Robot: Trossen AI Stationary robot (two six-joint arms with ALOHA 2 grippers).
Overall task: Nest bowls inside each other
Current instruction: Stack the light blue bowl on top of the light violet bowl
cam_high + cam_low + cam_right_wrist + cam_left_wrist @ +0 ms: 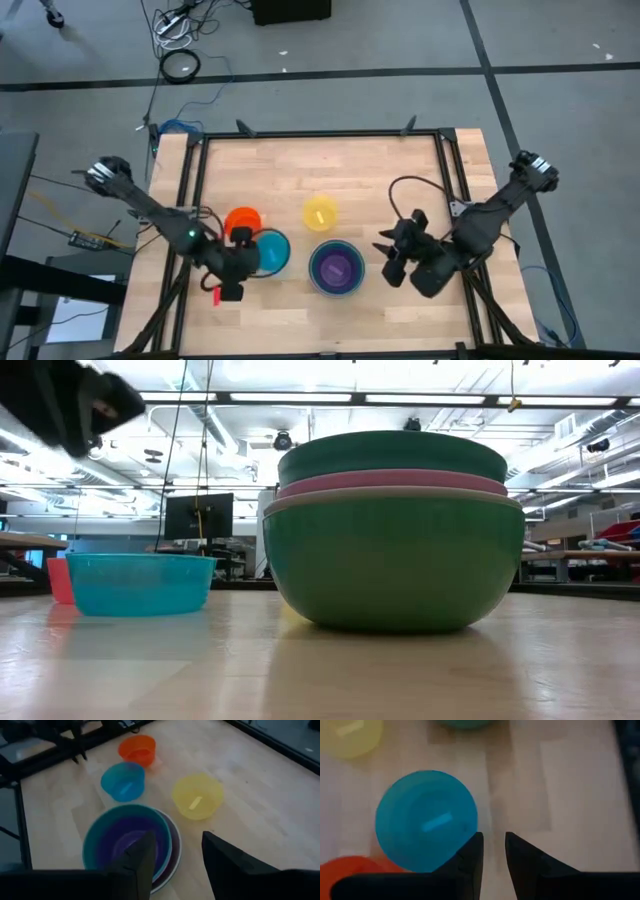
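A stack of nested bowls point(336, 267) stands near the table's front middle. Its green outer bowl point(395, 560) rests on the table with pink and teal rims above it, and purple shows inside point(131, 845). A light blue bowl point(425, 820), an orange bowl point(243, 221) and a yellow bowl point(320, 212) stand apart on the wood. My left gripper point(494, 851) hovers open just beside the light blue bowl's rim, above the table point(70, 400). My right gripper point(180, 860) is open, to the right of the stack and above it, holding nothing.
A black metal frame point(195, 170) runs along the table's left, far and right edges. Bare wood lies along the far part of the table point(330, 165) and in front of the bowls point(300, 320).
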